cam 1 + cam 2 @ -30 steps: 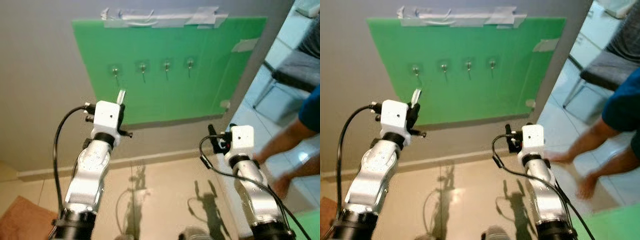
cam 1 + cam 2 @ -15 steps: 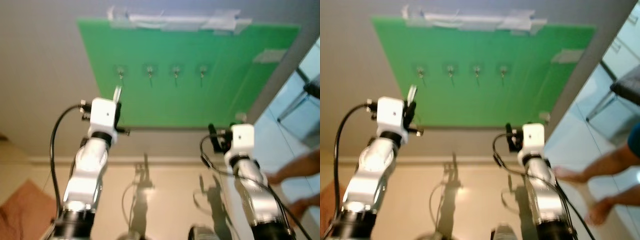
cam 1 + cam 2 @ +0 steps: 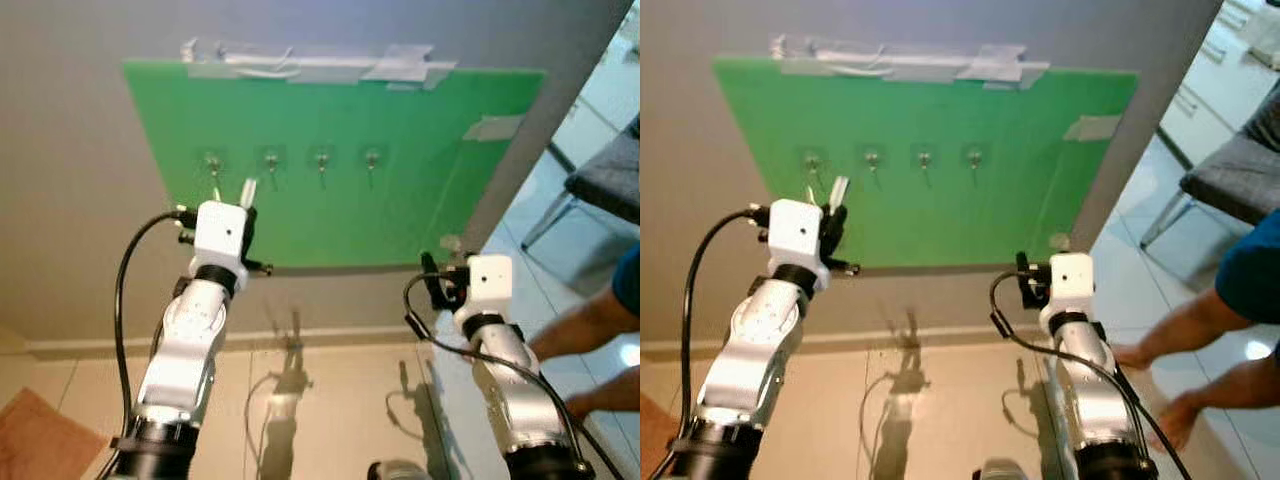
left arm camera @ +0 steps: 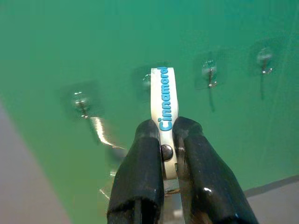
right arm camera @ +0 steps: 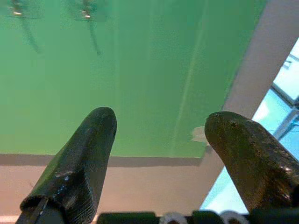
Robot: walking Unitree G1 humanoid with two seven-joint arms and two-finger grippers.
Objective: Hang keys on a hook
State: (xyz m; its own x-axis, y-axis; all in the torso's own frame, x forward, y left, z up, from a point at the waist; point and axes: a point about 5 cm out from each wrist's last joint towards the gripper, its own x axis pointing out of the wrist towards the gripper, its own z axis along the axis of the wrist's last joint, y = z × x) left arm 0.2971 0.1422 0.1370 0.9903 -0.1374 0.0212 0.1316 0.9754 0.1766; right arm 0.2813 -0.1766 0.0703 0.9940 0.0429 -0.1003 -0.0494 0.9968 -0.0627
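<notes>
Four small hooks [image 3: 291, 160] sit in a row on the green board [image 3: 420, 210] across the upper middle of the frame. The left gripper [image 4: 163, 140] is clamped on a white key tag [image 4: 164, 109], raised just below the two leftmost hooks. This looks like the approach step; next the tag's ring must be brought up over one hook and lowered onto it. Compared with a second ago, the tag sits nearer the hooks. The right gripper [image 5: 161, 135] hangs spread wide, holding nothing, at lower right. A person's legs show at the right edge.
</notes>
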